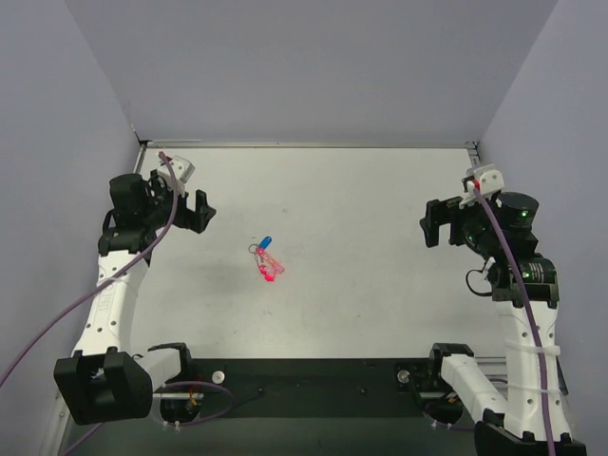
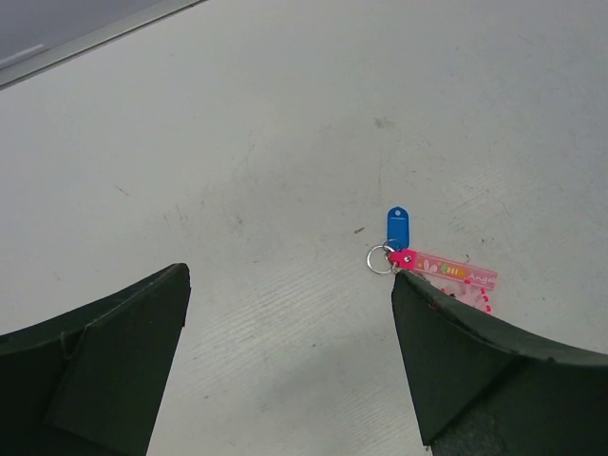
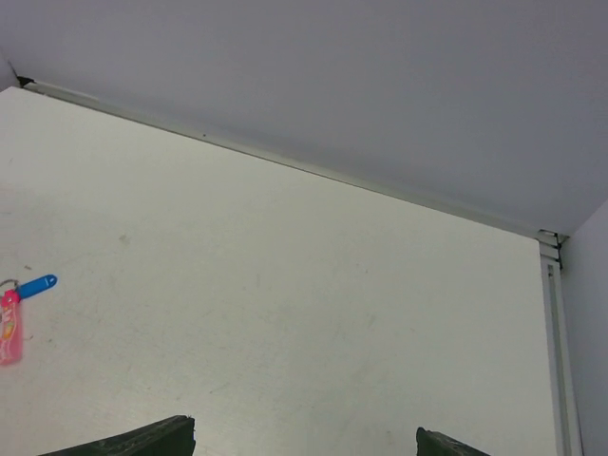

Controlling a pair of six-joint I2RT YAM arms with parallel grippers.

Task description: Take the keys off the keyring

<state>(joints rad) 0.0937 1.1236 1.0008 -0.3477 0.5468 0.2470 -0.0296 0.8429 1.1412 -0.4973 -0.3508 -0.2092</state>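
Note:
The keys lie in a small bunch mid-table: a blue key (image 1: 267, 241) and pink ones (image 1: 268, 267). In the left wrist view the blue key (image 2: 398, 228) and a pink key (image 2: 446, 269) hang on the thin silvery keyring (image 2: 380, 259), just past my right fingertip (image 2: 446, 351). The right wrist view shows the blue key (image 3: 36, 285) and a pink key (image 3: 10, 332) at its far left. My left gripper (image 1: 199, 211) is open and empty, raised left of the bunch. My right gripper (image 1: 437, 223) is open and empty, far to the right.
The white table (image 1: 361, 285) is walled in grey on three sides, with a raised rim (image 1: 304, 144) along the back. A black strip (image 1: 313, 380) with the arm bases runs along the near edge.

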